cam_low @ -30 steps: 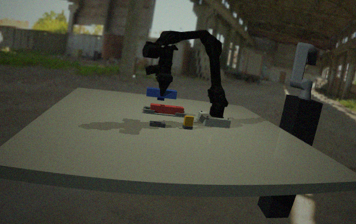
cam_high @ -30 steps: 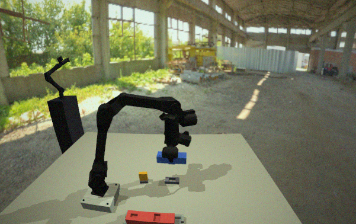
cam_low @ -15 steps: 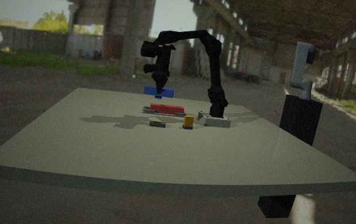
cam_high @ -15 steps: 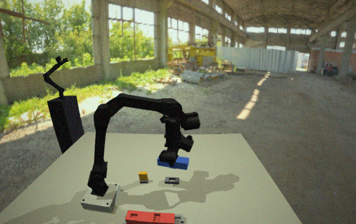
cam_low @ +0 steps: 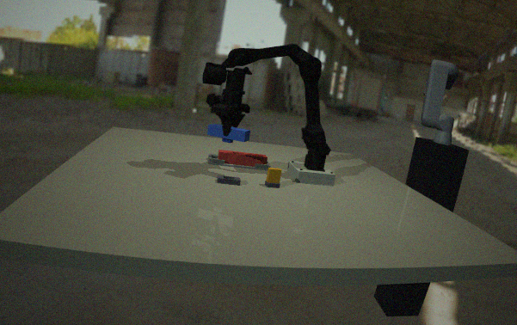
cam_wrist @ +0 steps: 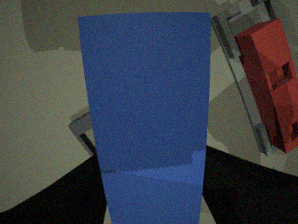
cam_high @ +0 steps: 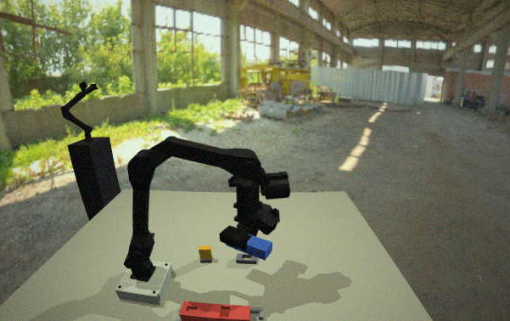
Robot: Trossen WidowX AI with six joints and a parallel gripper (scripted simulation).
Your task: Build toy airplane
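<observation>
My gripper is shut on the blue wing and holds it well above the table. The wing's tab points down. The red fuselage lies in the grey cradle with its two sockets facing up; I cannot tell whether it is fully flat. In the wrist view, it is right of the wing. The orange tail fin stands upright in its small dark holder.
The wing's dark holder stands empty near the tail fin, with a slot in its top. The arm's pale base is on the table, near one end of the cradle. A second arm stands on a dark pedestal beyond the table.
</observation>
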